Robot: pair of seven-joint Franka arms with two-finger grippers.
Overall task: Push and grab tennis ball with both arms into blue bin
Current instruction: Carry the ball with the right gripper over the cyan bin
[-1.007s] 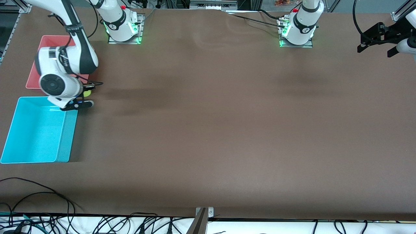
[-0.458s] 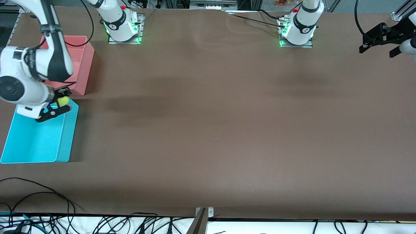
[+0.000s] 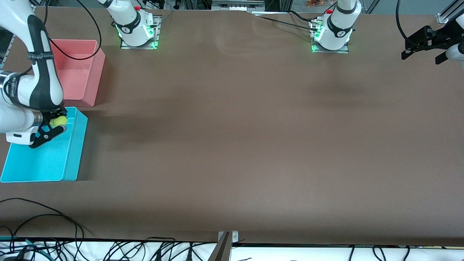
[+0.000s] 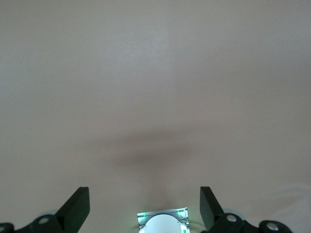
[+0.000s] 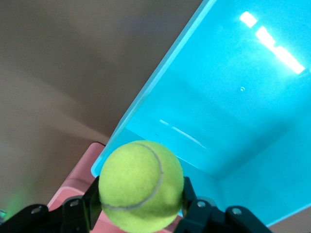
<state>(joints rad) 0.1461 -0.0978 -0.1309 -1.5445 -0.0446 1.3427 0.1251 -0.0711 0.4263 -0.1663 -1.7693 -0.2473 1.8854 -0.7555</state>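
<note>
Ball: we list one small fuzzy yellow-green tennis ball (image 3: 58, 120), carried in the air above the bright cyan-blue rectangular plastic bin (image 3: 21, 165), over the bin's end farthest from the front camera.
Right pincer: the right pincer (image 3: 54, 125) is clamped tight on the ball; in the right wrist view the two black fingers press the ball (image 5: 141, 185) at opposite sides of its widest part, with the bin's floor (image 5: 252, 116) beneath it.
Left pincer: the left pincer (image 3: 422, 49) waits high over the left arm's end of the surface, fingers (image 4: 77, 206) spread wide and holding nothing.
Bin: it sits at the right arm's end of the brown surface (image 3: 239, 145), nearer to the front camera than the pink rectangular plastic tub (image 3: 78, 72) just beside it.
Handling: we judge the ball light, springy and felt-covered, so it grips well and is not fragile; the hold belongs across its middle, as now.
Risk: we expect it may bounce if released from high up; the bin's smooth walls should contain it.
Progress: we judge the carry all but done, release not yet made.
</note>
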